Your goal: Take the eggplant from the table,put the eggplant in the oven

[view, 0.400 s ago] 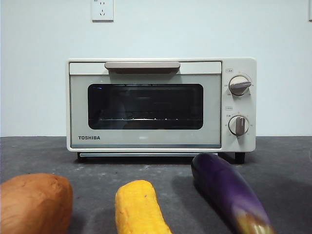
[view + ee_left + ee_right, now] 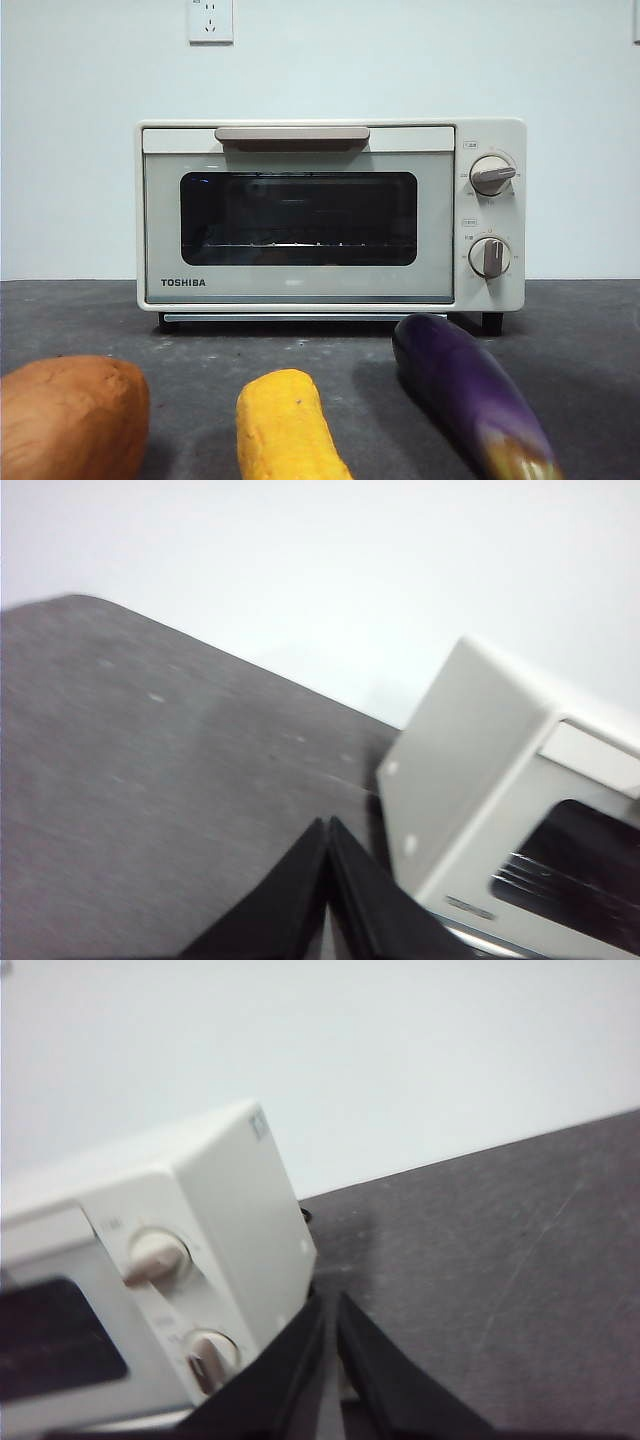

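Note:
The glossy dark-purple eggplant (image 2: 470, 395) lies on the dark grey table (image 2: 580, 340) at the front right, its yellowish stem end toward the camera. Behind it stands the cream Toshiba oven (image 2: 330, 215) with its glass door closed. Neither arm shows in the front view. My left gripper (image 2: 328, 825) is shut and empty, hovering off the oven's (image 2: 480, 800) left side. On the opposite side, near the knobs of the oven (image 2: 200, 1260), my right gripper (image 2: 330, 1300) is also shut and holds nothing.
A brown-orange sweet potato (image 2: 70, 415) lies at the front left and a yellow corn-like piece (image 2: 285, 425) at the front middle. A white wall with a socket (image 2: 210, 20) rises behind the oven.

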You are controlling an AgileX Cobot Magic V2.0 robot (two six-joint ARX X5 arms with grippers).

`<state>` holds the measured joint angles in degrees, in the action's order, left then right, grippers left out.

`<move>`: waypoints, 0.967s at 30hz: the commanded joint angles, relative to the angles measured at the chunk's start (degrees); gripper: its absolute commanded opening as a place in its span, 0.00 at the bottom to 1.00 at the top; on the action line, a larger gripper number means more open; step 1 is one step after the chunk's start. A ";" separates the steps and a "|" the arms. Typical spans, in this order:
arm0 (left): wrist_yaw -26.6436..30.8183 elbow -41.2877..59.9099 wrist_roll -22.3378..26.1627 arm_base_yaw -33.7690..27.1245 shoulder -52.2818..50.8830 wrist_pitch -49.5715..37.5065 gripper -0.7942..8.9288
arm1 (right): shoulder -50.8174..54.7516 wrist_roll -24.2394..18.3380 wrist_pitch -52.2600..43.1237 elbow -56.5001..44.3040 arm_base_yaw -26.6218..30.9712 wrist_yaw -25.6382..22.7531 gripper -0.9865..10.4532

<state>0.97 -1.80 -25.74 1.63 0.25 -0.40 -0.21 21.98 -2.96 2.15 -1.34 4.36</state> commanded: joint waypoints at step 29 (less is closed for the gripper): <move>-26.45 -42.47 6.88 0.39 36.61 20.63 0.09 | -24.24 -2.14 30.84 44.30 -0.02 16.44 0.09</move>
<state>-24.71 -42.87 -21.30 1.83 36.14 20.25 -23.29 20.73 26.61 45.17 -1.34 18.70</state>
